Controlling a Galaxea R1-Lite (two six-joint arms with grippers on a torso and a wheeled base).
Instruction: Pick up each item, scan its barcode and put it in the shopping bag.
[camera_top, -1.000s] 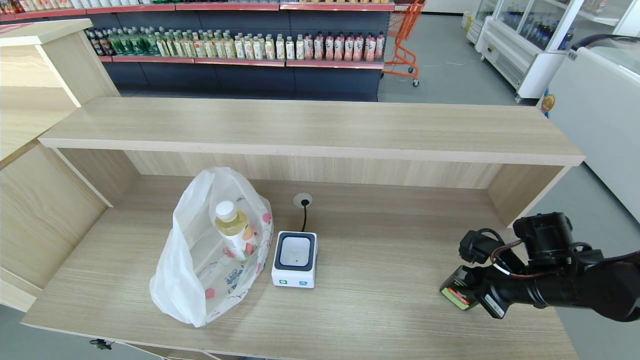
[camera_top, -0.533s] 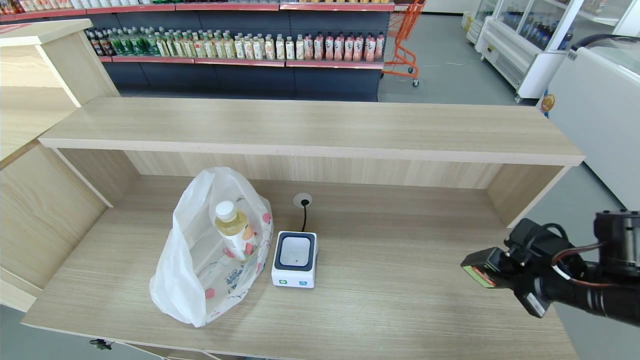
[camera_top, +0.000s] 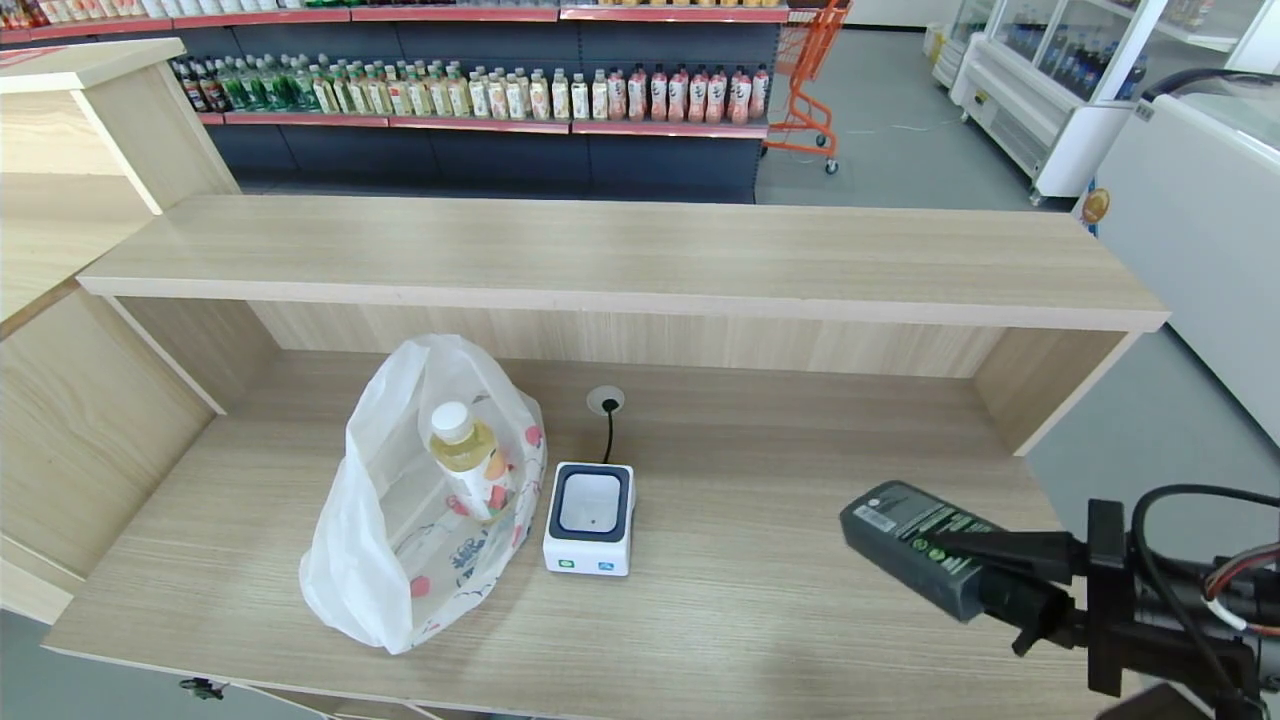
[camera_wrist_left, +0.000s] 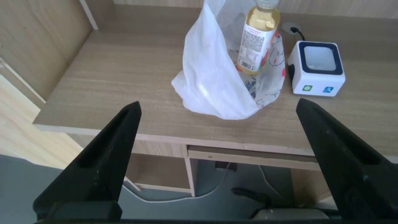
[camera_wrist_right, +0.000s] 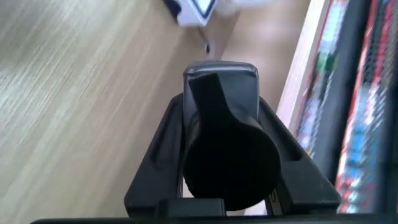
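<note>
As the dark pack (camera_top: 905, 540) has been rolled label-up within 1 second, it is kept clamped by the right gripper (camera_top: 985, 570) above the counter (camera_top: 750, 620), well apart from the scanner (camera_top: 590, 515). Scanning is judged next; the left gripper (camera_wrist_left: 219, 107) is held spread wide, empty.

pack (camera_top: 905, 550) label, right of scanner (camera_top: 590, 517): print too small to read
bottle (camera_top: 468, 462) label, left of scanner: unreadable

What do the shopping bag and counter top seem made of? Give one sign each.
White printed shopping bag: probably thin, slightly glossy plastic film; crumpled, contents show through. Pale counter top: matt wood or wood-look laminate; fine straight grain lines.
</note>
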